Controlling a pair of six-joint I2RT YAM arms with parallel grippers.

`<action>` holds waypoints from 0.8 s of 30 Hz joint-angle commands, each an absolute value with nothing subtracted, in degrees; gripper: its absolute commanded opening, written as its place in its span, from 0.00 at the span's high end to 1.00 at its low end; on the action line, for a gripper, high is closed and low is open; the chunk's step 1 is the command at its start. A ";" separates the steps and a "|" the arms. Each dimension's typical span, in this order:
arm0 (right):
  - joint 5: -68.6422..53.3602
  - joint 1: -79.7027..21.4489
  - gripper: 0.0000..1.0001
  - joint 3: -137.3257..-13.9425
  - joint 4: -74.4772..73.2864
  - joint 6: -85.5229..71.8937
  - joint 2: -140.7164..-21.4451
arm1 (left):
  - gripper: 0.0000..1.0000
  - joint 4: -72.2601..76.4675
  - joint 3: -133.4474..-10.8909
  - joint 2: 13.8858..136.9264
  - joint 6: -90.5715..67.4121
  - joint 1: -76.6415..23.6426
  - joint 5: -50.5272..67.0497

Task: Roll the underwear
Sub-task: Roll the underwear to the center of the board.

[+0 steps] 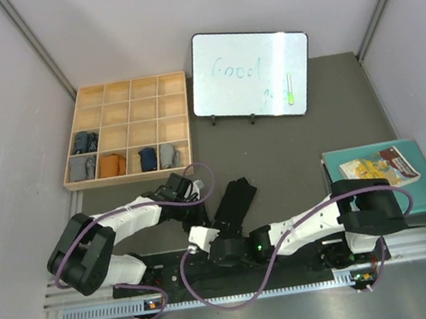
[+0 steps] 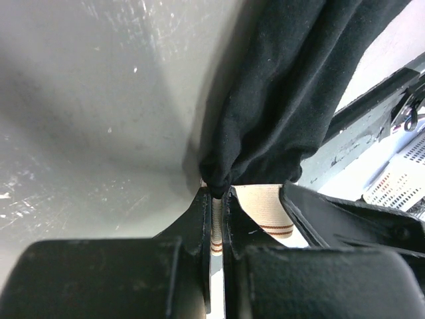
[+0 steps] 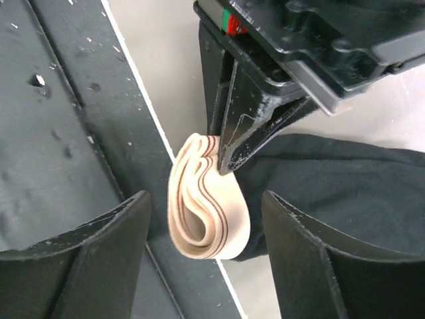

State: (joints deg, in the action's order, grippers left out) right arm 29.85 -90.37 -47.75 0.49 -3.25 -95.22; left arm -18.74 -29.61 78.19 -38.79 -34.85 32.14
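Left jaws are clamped right down on the underwear [image 2: 292,100], the black pair. In the left wrist view the beige waistband [image 2: 262,203] and a bunch of black cloth are squeezed in the slit between them, with no gap at all.

Right jaws are wide, one finger [image 3: 99,259] on each side of the waistband, which is folded over into a loose loop. Neither right finger looks to be touching it, the loop just sits in the gap. The left jaws come in from above and pinch the loop's top edge, so they're parked smack in the right jaws' opening.

From the top camera the underwear lies on the worktop [image 1: 290,141], middle of the near side, between the left arm [image 1: 137,214] and right arm [image 1: 309,221]. The waistband end is nearest the bases, right at the edge of the dark rail [image 3: 66,119], and the black cloth stretches away toward the back.

Other stuff around:
- Wooden tray [image 1: 117,83] at back left. It's a grid of compartments with grey, orange and navy rolls [image 1: 111,166] in the near ones.
- Whiteboard [image 1: 251,75] beside it with "Good" scribbled on.
- Teal book [image 1: 423,185] at right with a packet [image 1: 377,166] on top.
- Purple cables [image 1: 199,173] looping off both arms close to the underwear.
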 commanded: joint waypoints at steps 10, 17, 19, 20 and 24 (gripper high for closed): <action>39.81 -93.69 0.46 -52.73 0.18 0.88 -103.36 | 1.00 -22.15 -31.38 78.57 -36.30 -33.84 34.01; 43.77 -93.96 0.84 -53.61 0.18 0.44 -104.50 | 1.00 -22.15 -30.68 77.61 -36.74 -33.84 33.75; 42.81 -93.95 0.95 -53.96 -1.30 -1.30 -104.68 | 1.00 -22.06 -30.50 77.17 -36.74 -33.75 33.49; 42.54 -93.87 1.00 -53.88 -2.01 -1.67 -104.59 | 1.00 -21.89 -30.24 76.21 -37.09 -33.66 33.31; 38.69 -92.90 1.00 -52.21 -2.46 -5.79 -102.40 | 1.00 -21.01 -28.92 72.34 -38.14 -32.61 31.65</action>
